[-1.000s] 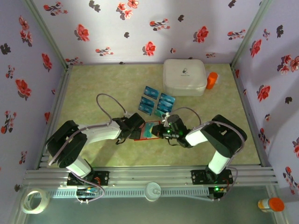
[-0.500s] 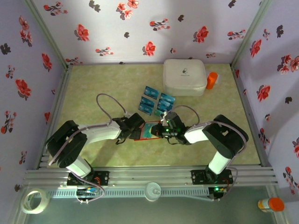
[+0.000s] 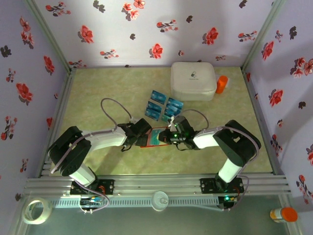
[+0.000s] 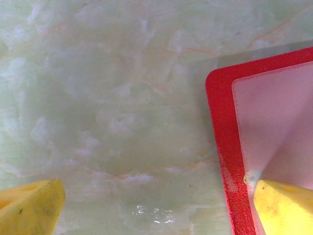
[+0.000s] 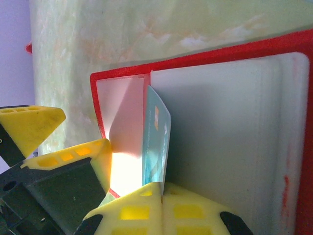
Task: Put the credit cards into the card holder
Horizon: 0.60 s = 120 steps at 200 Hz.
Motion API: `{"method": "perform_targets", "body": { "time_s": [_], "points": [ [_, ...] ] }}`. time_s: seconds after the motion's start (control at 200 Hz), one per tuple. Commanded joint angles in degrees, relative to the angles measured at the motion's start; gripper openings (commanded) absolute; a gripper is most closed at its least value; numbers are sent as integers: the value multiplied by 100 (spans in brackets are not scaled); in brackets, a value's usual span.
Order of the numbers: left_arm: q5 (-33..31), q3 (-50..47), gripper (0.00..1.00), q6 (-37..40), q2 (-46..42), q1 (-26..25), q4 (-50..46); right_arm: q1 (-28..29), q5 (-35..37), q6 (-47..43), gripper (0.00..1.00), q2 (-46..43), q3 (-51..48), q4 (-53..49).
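One card (image 5: 156, 139) (right pincer (image 5: 161, 193) clamped) in holder (image 5: 195, 59).

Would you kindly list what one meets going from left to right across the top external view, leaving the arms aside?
tape roll → card holder → white box → orange bottle → orange-capped jar
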Motion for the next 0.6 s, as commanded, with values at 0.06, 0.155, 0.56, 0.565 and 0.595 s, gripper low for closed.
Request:
{"method": "perform_targets", "body": {
  "time_s": [0.06,0.155,0.56,0.565,0.595],
  "points": [
    [-233,-119,100,-55,155,47,-73,-43,-152,-334,0,125,186,-833],
    [-226,-119,100,-54,168,46,-60,-43,-202,-379,0,201,273,-924],
    [-225,-139,100,-73,170,47,-2,-47,-355,-505,10,361,563,-1258],
    [-223,-142,100,-74,168,47,-2,-45,-354,-510,11,360,571,-1276],
    [-230,-154,100,-73,168,46,-1,-43,-353,-543,13,324,598,-1351]
  ]
}}
